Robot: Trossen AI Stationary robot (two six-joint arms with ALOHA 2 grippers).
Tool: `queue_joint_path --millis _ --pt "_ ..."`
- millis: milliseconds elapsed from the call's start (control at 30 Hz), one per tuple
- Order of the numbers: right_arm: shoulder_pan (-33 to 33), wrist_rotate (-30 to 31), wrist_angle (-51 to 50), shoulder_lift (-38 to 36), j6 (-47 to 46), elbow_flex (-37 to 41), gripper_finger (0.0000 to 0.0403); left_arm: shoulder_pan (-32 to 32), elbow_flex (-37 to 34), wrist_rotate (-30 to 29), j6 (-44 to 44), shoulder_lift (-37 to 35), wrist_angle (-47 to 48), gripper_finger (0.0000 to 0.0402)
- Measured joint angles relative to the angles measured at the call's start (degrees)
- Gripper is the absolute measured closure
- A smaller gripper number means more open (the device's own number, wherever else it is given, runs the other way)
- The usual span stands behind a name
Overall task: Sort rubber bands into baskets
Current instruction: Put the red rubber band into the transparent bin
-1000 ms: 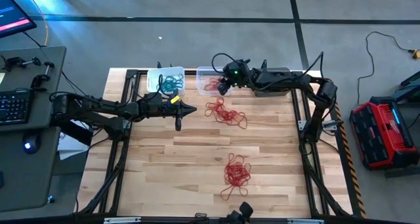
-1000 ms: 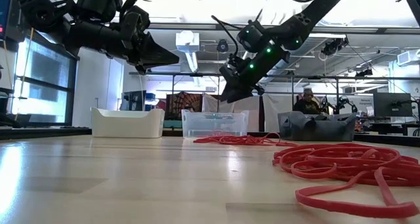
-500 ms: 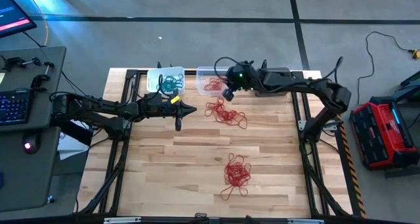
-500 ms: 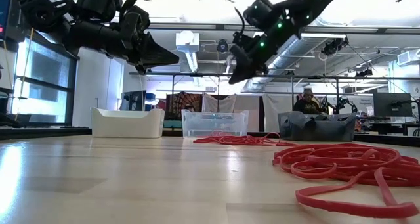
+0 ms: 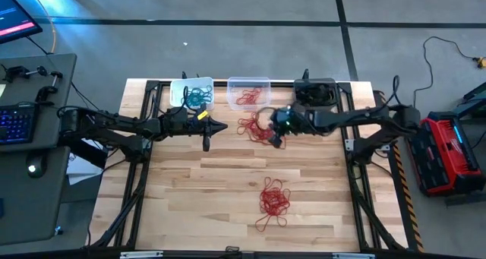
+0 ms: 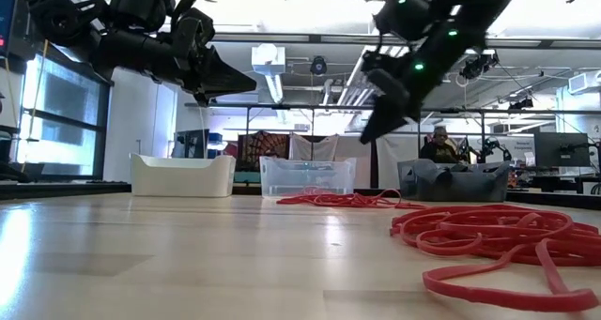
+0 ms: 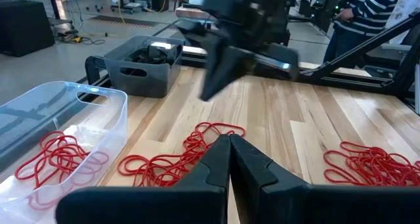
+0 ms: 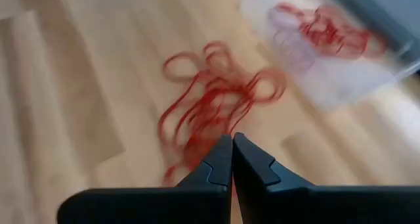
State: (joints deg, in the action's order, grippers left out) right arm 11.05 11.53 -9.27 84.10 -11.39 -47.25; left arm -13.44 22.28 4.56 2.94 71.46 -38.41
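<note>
Your right gripper (image 8: 231, 159) has its fingers pressed together (nothing between them) above the wooden table (image 8: 79, 99). Just ahead of the tips lies a loose red rubber band bunch (image 8: 216, 96); farther ahead, the clear basket (image 8: 341, 73) holds more red bands (image 8: 325, 30).

Bright overhead light; right wrist view motion-blurred

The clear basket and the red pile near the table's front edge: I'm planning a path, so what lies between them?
In the high view, between the clear basket and the front red pile lie another red bunch, then bare wood.
</note>
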Motion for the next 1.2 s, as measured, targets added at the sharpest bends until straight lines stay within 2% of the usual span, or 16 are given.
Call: queue_joint_path --millis 200,333,533,733,867,1033,1200 --pt "-4.4 -0.4 -3.0 -4.8 -8.0 6.3 0.0402 0.0 0.0 0.0 0.0 0.0 0.0 0.0401" --pt "-5.1 0.1 -5.6 -4.9 -12.4 8.5 0.0394 0.0 0.0 0.0 0.0 0.0 -0.1 0.0401" --pt "-4.7 4.6 -6.0 -2.4 -13.0 9.6 0.0336 0.0 0.0 -0.1 0.4 0.0 -0.5 0.0401" --pt "-0.7 4.5 -5.5 0.0 -16.8 9.6 0.0285 0.0 0.0 -0.1 0.5 0.0 -0.5 0.0402" --pt "1.2 3.7 -4.1 2.2 -16.0 9.6 0.0279 0.0 0.0 -0.1 0.4 0.0 -0.5 0.0401" --pt "2.5 -0.3 -0.6 5.1 -14.1 9.6 0.0279 0.0 0.0 -0.1 0.4 0.0 -0.2 0.0402" --pt "3.3 -0.7 0.5 7.3 -13.1 9.4 0.0282 0.0 0.0 -0.1 0.4 0.0 0.3 0.0402"
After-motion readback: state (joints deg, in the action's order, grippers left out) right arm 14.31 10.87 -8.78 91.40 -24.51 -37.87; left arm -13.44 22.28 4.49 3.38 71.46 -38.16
